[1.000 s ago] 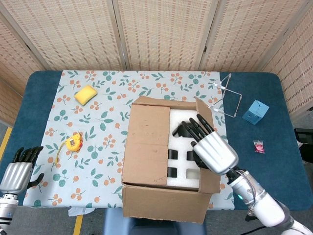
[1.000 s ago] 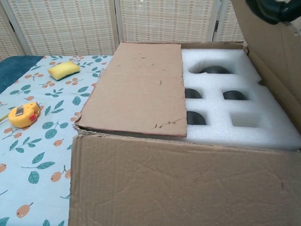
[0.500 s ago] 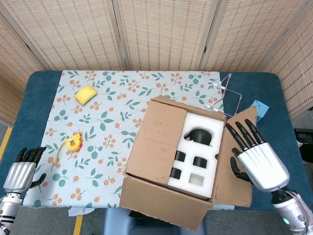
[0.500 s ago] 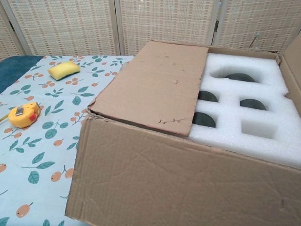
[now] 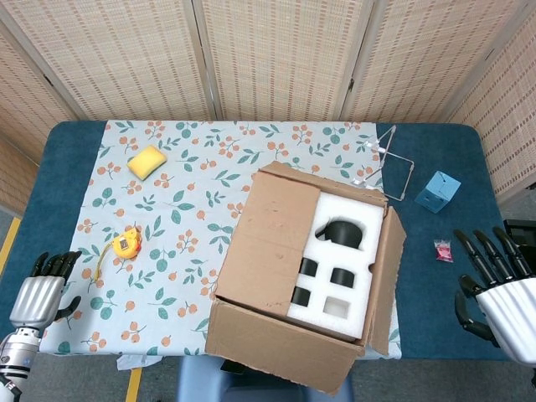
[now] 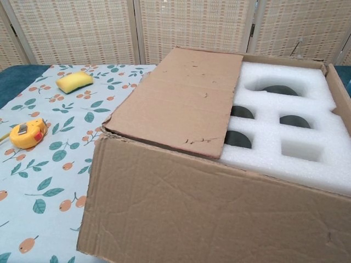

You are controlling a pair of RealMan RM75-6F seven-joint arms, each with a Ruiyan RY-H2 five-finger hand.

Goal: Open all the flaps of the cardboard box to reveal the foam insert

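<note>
We see a big cardboard box [image 5: 289, 335] sitting on the tabletop [image 5: 75, 159], near the front edge and a little to the right of the middle. It is turned a bit, so its corners do not line up with the tabletop. One wide flap [image 5: 268, 243] lies flat over the left half of the box top. On the right side, another flap [image 5: 385, 280] stands tilted up and leans outward. Between them we can see the white foam insert [image 5: 356, 280]. It has round and square holes, and some dark things sit in the holes, but we cannot tell what they are.

Our right hand [image 5: 502, 293] is at the far right edge of the head view, well apart from the box. Its fingers [image 5: 481, 251] are spread out and straight, and they hold nothing. Our left hand [image 5: 38, 293] is at the bottom left corner, near the tabletop edge. Its fingers are a little bent and also hold nothing. The chest view shows neither hand.

A flowery cloth [image 5: 193, 167] covers the middle of the tabletop. On it lie a yellow sponge [image 5: 146, 162] and a yellow tape measure [image 5: 127, 244]. To the right of the box there is a thin wire stand [image 5: 394, 167], a small blue box [image 5: 438, 191], and a tiny pink thing [image 5: 443, 249].
</note>
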